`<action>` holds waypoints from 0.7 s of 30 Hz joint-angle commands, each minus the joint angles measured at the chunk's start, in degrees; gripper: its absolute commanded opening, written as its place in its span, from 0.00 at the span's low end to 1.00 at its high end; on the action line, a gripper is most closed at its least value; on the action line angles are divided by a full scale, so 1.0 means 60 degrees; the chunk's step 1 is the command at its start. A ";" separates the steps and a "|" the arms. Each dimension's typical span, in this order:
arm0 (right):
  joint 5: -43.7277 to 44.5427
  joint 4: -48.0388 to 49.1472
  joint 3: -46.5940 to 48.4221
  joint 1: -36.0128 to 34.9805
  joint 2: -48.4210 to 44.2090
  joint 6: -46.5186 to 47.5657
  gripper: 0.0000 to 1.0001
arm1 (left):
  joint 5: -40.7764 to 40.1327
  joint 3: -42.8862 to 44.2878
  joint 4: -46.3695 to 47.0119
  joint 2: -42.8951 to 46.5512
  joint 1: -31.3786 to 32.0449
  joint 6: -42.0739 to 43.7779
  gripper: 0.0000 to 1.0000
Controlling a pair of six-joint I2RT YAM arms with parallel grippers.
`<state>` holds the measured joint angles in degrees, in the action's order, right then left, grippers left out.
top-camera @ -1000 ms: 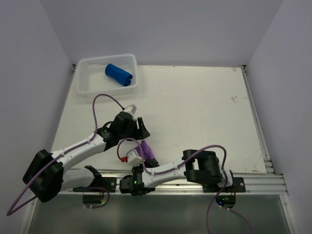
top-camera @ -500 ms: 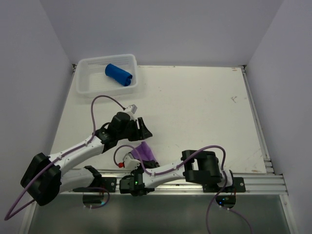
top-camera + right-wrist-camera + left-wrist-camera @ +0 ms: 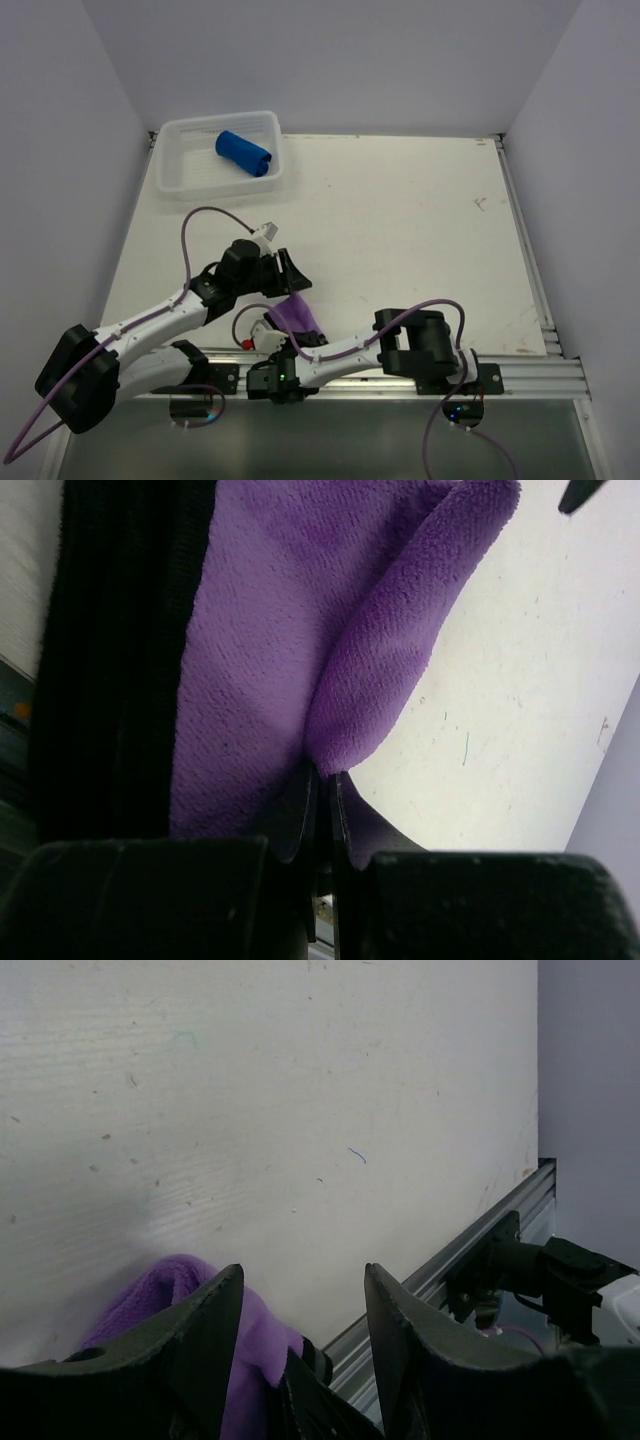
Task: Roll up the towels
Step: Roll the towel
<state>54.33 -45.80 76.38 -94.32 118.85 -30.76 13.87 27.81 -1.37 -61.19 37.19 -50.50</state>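
The royal blue towel (image 3: 243, 153) lies rolled in the white basket (image 3: 180, 172) at the far left. The light purple towel (image 3: 298, 312) with a dark edge (image 3: 120, 660) lies folded near the table's front edge. It also shows in the left wrist view (image 3: 175, 1290). My right gripper (image 3: 284, 328) is shut on a fold of the purple towel (image 3: 300, 630), with the jaws pinched together (image 3: 322, 780). My left gripper (image 3: 291, 278) is open and empty, just behind and above the purple towel (image 3: 300, 1305).
The aluminium rail (image 3: 520, 370) runs along the table's front edge, right next to the purple towel and both wrists. The white table (image 3: 400, 220) stretches to the right and back. Walls close in on the left, right and back.
My left gripper has drawn back toward the left and front. The purple towel in my right gripper has changed from a narrow strip to a wider bunch and shifted slightly.
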 commanded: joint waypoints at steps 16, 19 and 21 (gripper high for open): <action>-0.0412 0.0001 0.0278 -0.0187 0.0158 -0.0044 0.00 | 0.0194 -0.2992 0.4533 0.0092 0.1711 -0.2261 0.42; -0.0383 -0.0042 0.0263 -0.0173 0.0143 -0.0087 0.00 | 0.0150 -0.3374 0.5105 -0.0391 0.1726 -0.2437 0.40; -0.0309 -0.0057 0.0278 -0.0187 0.0129 -0.0131 0.00 | 0.0019 -0.3463 0.5266 -0.0685 0.1756 -0.2467 0.39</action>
<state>54.06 -46.94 76.75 -95.46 119.68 -29.08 15.22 8.56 24.29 -63.40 46.96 -63.61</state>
